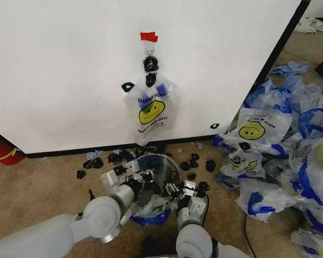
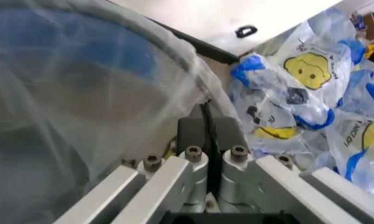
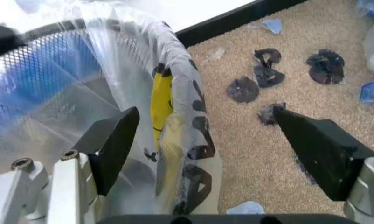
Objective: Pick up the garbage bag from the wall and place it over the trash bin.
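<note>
The trash bin (image 1: 164, 159) stands on the carpet at the foot of the wall (image 1: 59, 70). A garbage bag (image 3: 174, 116) with yellow print is stretched over the bin's mesh rim (image 3: 50, 56). My left gripper (image 1: 145, 176) is over the bin's opening. In the left wrist view the left gripper (image 2: 207, 126) is shut on the bag's film. My right gripper (image 3: 203, 135) is open and straddles the covered rim, one finger (image 3: 112, 144) inside and the other outside. Another smiley bag (image 1: 151, 110) hangs from the wall's hook under the red tape (image 1: 148, 36).
A big heap of identical bags (image 1: 280, 150) covers the floor to the right. Black scraps (image 1: 196, 161) lie around the bin along the wall's black edge. A red object (image 1: 0, 148) sits at the far left, and a cable (image 1: 245, 231) runs near my right arm.
</note>
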Robot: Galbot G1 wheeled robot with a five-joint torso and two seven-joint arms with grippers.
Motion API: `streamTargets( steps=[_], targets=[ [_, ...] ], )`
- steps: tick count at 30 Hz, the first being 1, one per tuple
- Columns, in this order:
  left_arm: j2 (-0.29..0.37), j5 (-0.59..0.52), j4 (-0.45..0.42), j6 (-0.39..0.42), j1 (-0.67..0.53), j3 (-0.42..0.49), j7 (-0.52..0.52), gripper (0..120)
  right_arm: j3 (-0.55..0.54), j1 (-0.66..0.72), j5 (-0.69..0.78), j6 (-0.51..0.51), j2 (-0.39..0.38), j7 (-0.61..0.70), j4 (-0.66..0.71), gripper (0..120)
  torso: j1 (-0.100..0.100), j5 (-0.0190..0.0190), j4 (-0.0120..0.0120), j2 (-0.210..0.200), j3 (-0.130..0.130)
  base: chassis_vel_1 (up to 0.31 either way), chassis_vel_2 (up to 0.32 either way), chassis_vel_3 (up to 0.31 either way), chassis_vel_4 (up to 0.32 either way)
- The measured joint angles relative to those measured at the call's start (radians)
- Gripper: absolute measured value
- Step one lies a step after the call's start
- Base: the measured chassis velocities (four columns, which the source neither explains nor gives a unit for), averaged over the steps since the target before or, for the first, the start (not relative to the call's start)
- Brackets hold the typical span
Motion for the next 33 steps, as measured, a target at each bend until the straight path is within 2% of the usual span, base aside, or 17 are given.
streamTargets(
  steps=[5, 11, 18, 22, 23, 26, 27, 31, 33],
  targets=[
    [-0.021, -0.002, 0.011, -0.005, -0.021, 0.026, -0.005, 0, 0.001, -0.008, -0.010, 0.005, -0.006, -0.013, 0.005, 82, 0.000, 0.0000, 0.0001, 0.000, 0.000, 0.000, 0.000, 0.000, 0.000],
    [-0.013, 0.014, 0.011, -0.007, -0.011, 0.006, -0.005, 0, -0.007, -0.005, -0.019, 0.012, -0.011, -0.025, 0.009, 82, 0.000, 0.0000, 0.0001, 0.000, 0.000, 0.000, 0.000, 0.000, 0.000],
    [0.017, 0.106, 0.021, -0.008, 0.039, -0.078, 0.020, 0, -0.014, -0.002, -0.046, 0.060, -0.022, -0.072, 0.012, 82, 0.000, 0.0000, 0.0002, 0.000, 0.000, 0.000, 0.000, 0.000, 0.000],
    [0.029, 0.231, 0.053, -0.004, 0.095, -0.159, 0.028, 0, -0.003, -0.002, -0.067, 0.109, -0.033, -0.110, 0.021, 86, 0.000, -0.0003, -0.0001, 0.000, 0.000, 0.000, 0.000, 0.000, 0.000],
    [0.029, 0.231, 0.053, -0.004, 0.095, -0.159, 0.028, 0, -0.003, -0.002, -0.067, 0.109, -0.033, -0.110, 0.021, 86, 0.000, -0.0003, -0.0001, 0.000, 0.000, 0.000, 0.000, 0.000, 0.000],
    [0.040, 0.313, 0.066, -0.002, 0.165, -0.241, 0.038, 0, 0.016, -0.006, -0.093, 0.158, -0.042, -0.154, 0.025, 92, 0.000, -0.0003, 0.0002, 0.000, 0.000, 0.000, 0.000, 0.000, 0.000],
    [0.043, 0.338, 0.066, -0.002, 0.188, -0.268, 0.041, 1, 0.026, -0.008, -0.101, 0.179, -0.045, -0.176, 0.026, 94, 0.000, -0.0003, 0.0003, 0.000, 0.000, 0.000, 0.000, 0.000, 0.000],
    [0.035, 0.454, 0.082, 0.002, 0.234, -0.357, 0.034, 22, 0.109, -0.028, -0.131, 0.280, -0.064, -0.319, 0.051, 97, 0.000, 0.0001, 0.0003, 0.000, 0.000, 0.000, 0.000, 0.000, 0.000],
    [0.032, 0.469, 0.084, 0.004, 0.235, -0.363, 0.032, 23, 0.126, -0.032, -0.132, 0.297, -0.068, -0.341, 0.057, 97, 0.000, -0.0001, 0.0000, 0.000, 0.000, 0.000, 0.000, 0.000, 0.000]
  ],
)
